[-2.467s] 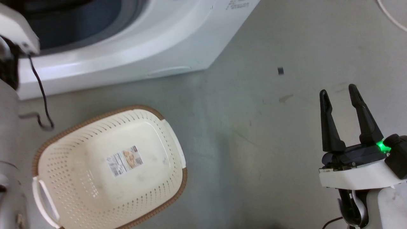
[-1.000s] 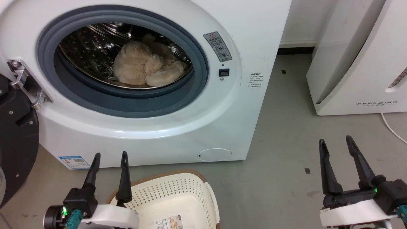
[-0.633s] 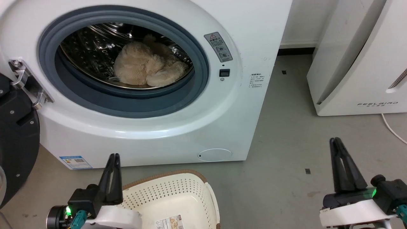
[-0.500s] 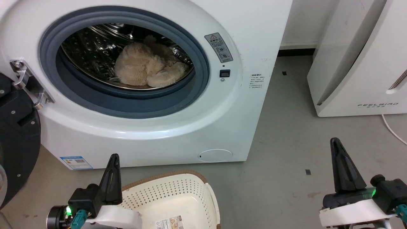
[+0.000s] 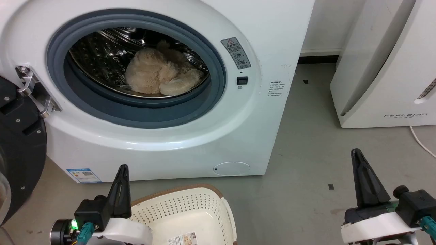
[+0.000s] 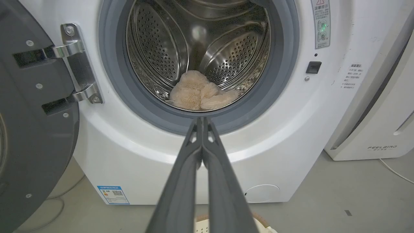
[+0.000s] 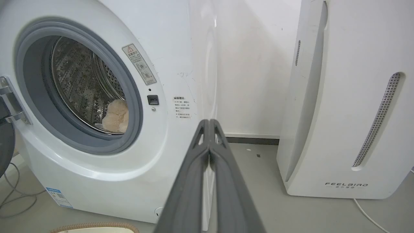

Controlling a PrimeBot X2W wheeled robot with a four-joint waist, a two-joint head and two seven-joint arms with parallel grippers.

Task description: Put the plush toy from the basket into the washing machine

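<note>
The beige plush toy point(image 5: 160, 73) lies inside the steel drum of the white washing machine point(image 5: 190, 136), behind the grey-blue gasket; the same plush toy point(image 6: 199, 94) rests low in the drum in the left wrist view, and a part of that toy point(image 7: 116, 117) peeks past the gasket in the right wrist view. The cream basket point(image 5: 187, 211) with its brown rim sits on the floor before the machine, with nothing in it but its label. My left gripper point(image 5: 122, 168) is shut and empty beside the basket's left side. My right gripper point(image 5: 356, 153) is shut and empty over bare floor at the lower right.
The washer's black-framed door point(image 5: 18, 149) stands swung open at the left on its metal hinge point(image 5: 34, 90). A tall white FEELBIRD appliance point(image 5: 385, 61) stands at the right, with a white cable point(image 5: 420, 141) on the grey floor beside it.
The camera rose from the basket on the floor to the washer, where the toy lies in the drum. Both grippers went from open to shut about half a second ago.
</note>
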